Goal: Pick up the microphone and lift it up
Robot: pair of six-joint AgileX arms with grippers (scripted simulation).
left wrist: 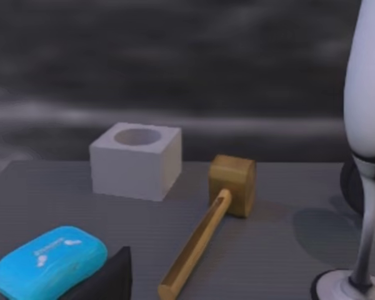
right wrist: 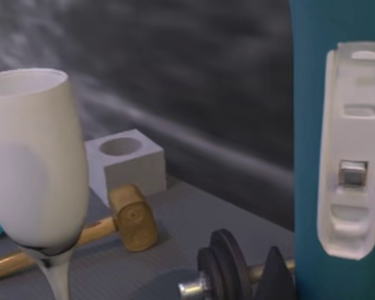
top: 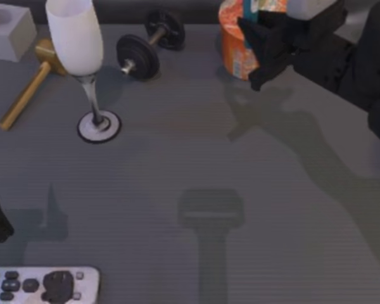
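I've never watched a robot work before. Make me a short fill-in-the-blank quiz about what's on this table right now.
1. The golden mallet lies beside a tall white ____ with a thin stem.
2. The black dumbbell rests near the table's ____ edge in the top view.
3. The teal microphone fills the ____ wrist view, close to the camera.
4. The grey block has a round ____ in its top.

Missing words: glass; far; right; hole
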